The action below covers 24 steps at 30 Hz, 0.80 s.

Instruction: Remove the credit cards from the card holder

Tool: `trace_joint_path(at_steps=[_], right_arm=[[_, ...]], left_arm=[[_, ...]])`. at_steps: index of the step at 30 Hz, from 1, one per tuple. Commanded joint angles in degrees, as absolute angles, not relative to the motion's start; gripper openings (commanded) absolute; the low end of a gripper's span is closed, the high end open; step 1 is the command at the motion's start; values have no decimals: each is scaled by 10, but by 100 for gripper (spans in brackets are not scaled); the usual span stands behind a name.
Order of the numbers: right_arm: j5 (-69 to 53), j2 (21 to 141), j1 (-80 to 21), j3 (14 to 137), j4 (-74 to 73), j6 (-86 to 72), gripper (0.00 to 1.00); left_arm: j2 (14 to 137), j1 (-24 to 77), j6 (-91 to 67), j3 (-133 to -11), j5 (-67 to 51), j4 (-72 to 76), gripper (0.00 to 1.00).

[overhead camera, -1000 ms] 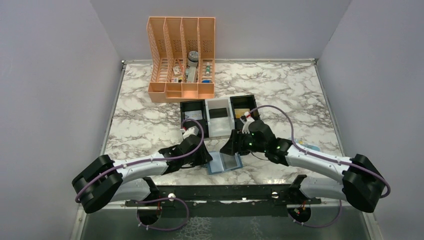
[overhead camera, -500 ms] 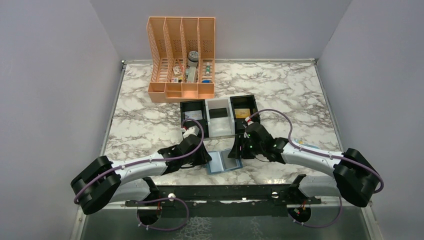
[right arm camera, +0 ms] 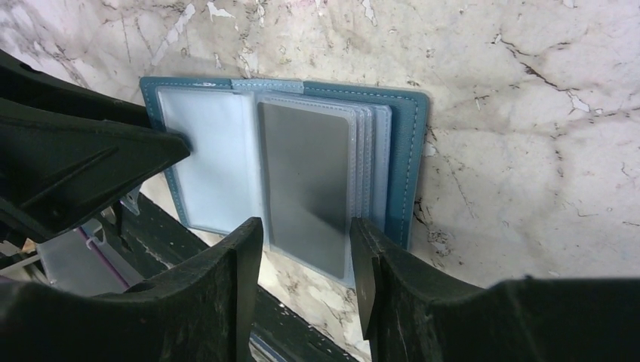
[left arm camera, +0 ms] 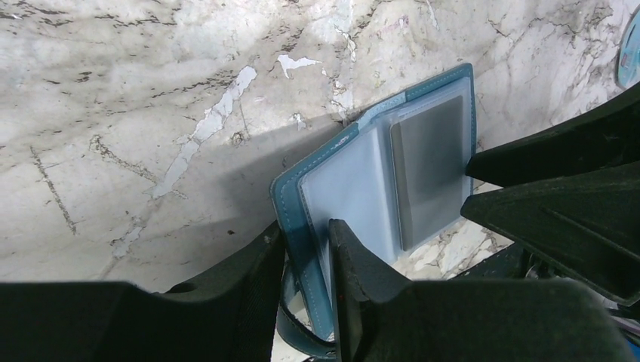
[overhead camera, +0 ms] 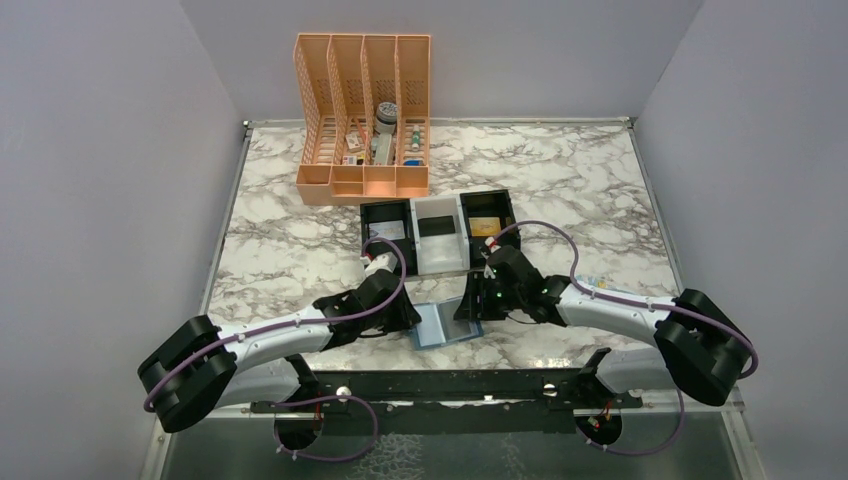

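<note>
Now both claws have narrowed, and your right arm has drawn in low over the card holder (overhead camera: 447, 324); it lies open on the worktop (overhead camera: 290, 250) near the front edge, between the arms; your left claw (left arm camera: 306, 260) is closing, still partly open, astride the holder's left edge; your right claw (right arm camera: 306, 245) stands partly apart astride the dark credit card (right arm camera: 309, 181) in its clear sleeve, and whether it bites cannot be told; extraction looks about to begin; open marble lies to your right; the tray (overhead camera: 365, 240) sits just behind.
</note>
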<state>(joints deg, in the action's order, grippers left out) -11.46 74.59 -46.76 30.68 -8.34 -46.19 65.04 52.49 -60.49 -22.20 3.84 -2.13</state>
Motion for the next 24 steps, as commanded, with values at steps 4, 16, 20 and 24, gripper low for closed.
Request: trace_joint_path(at_steps=[4,16,20,24], right_arm=[[-164,748,-467,302,-36,-454,46],[-206,758,-468,308,-12,-457,44],[-219,752,-468,303,9,-462,44],[-237,748,-467,300,23,-465,44]], left_arm=[[644,523,-595,-225,19,-16,26],[676,522,-590,-235,7,-1,22],[676,523,-590,-235,7,-1,21],[678,523,-589,-236,6,-2,20]])
